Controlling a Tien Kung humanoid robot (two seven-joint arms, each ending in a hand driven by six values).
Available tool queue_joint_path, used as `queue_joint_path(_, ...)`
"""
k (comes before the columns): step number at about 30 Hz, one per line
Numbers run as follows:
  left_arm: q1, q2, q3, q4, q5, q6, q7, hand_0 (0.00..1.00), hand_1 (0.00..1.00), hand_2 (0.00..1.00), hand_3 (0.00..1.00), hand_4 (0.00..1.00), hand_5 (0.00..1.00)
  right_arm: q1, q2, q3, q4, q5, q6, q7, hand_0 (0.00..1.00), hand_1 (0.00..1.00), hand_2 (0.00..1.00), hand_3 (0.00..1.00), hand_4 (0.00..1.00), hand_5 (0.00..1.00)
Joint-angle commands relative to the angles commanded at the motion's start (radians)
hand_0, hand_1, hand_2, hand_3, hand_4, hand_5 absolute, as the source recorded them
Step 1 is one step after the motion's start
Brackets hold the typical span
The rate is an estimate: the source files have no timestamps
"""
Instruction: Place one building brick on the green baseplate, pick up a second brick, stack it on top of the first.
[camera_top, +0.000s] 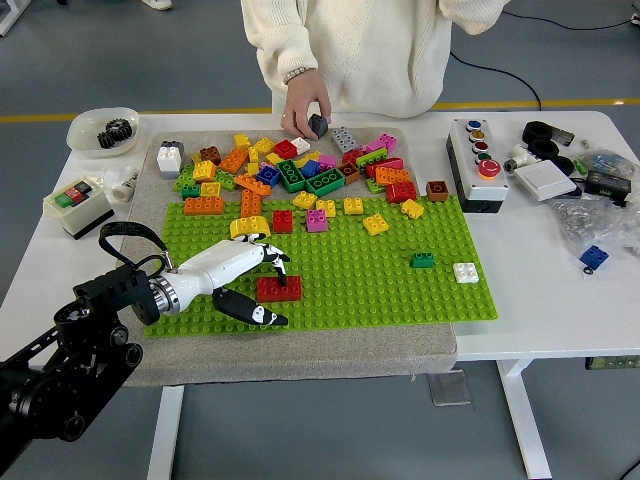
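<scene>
left hand (258, 283): fingers curled around red brick (279, 288), thumb below | red brick: on green baseplate (400, 290), near-left part | person's hand (305, 108): grips dark brick (318, 124) above brick pile (300, 170)

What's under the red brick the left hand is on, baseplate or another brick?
The red brick sits directly on the green baseplate, with green studs visible around it. The left hand covers its left end, so that part of its underside edge is hidden.
</scene>
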Motion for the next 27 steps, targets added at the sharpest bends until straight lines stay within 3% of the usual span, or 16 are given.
queue_joint_path(27, -0.002, -0.011, 0.009, 0.009, -0.005, 0.008, 0.007, 0.998, 0.761, 0.833, 0.57, 0.998, 0.468, 0.002, -0.002, 0.0, 0.0, 0.002, 0.002, 0.0, 0.747, 0.656, 0.725, 0.616, 0.847, 0.338)
